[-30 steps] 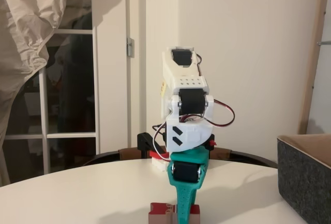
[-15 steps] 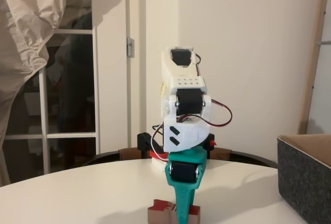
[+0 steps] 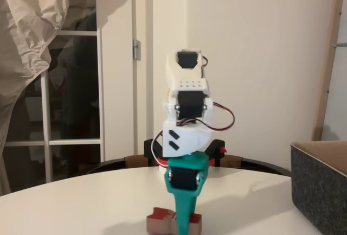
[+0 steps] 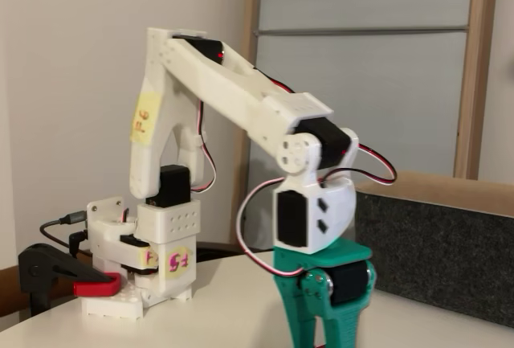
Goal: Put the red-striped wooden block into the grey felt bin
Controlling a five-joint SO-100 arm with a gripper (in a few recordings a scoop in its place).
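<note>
**Gripper down on the block, bin waiting off to the side**

Gripper [image 3: 181, 225], teal, points down at a slant toward the tabletop [image 3: 81, 202] w/ its tips at the red-striped wooden block [image 3: 172, 222]. Block sits at the bottom edge of a fixed view, partly cut off and partly hidden behind my finger; red top and paler wood face show. Looks like my fingers straddle it, but I can't tell whether they're clamped on it or just around it, since the tips run out of frame.

Grey felt bin [image 3: 320, 183] stands at the right edge of that view, well apart from the block, dark wall and tan rim visible. Block isn't in it yet.

Step in hand, as I judge it: the grasp, approx. early-to-mid task. Next move calls for a firm hold, a lift high enough to clear the bin's thick wall, then a swing toward the bin and release over its opening.

Pose: my white upper arm rises from the base [image 4: 136, 276], elbow high, forearm sloping down, wrist bent so the gripper hangs at a slant. Red and black servo wires loop at the wrist.
</note>
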